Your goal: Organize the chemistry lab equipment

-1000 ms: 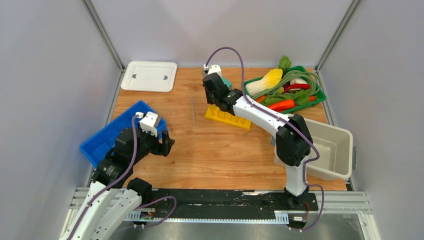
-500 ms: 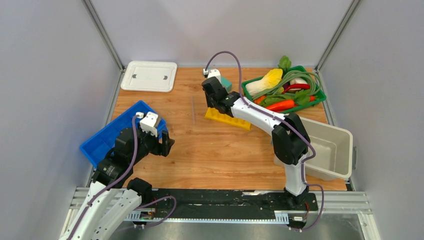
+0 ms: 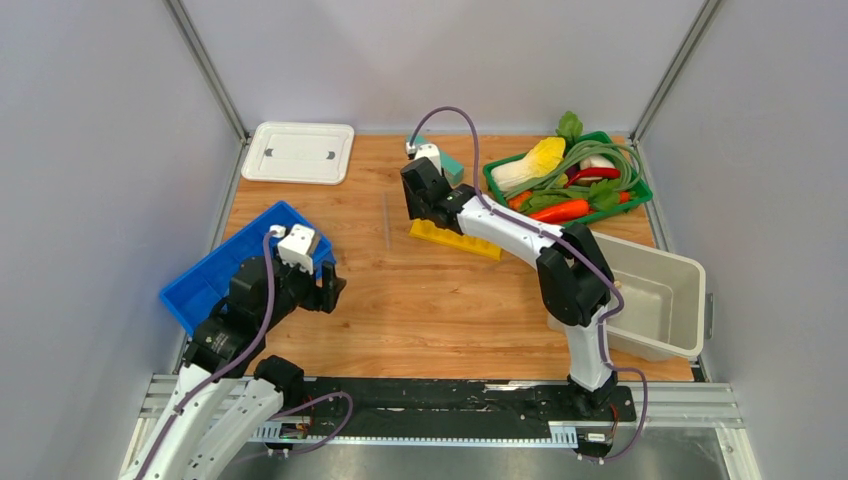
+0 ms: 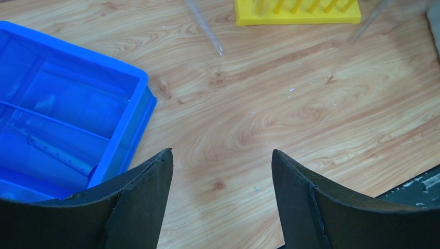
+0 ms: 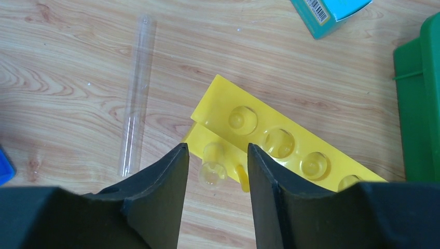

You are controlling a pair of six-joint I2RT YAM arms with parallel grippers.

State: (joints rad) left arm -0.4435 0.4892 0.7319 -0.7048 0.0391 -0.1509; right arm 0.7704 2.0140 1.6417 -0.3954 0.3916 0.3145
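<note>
The right hand is open. Its two fingers stand apart on either side of an upright clear glass tube, seen end-on, with a gap on each side. That tube stands at the end of the yellow holed rack, which runs off beyond the hand and to its right. A second clear tube lies flat on the tabletop, ahead and to the left. Farther out right are a teal block and a green basket.

The left hand is open wide over bare wood, with a blue tray just to its left.
</note>
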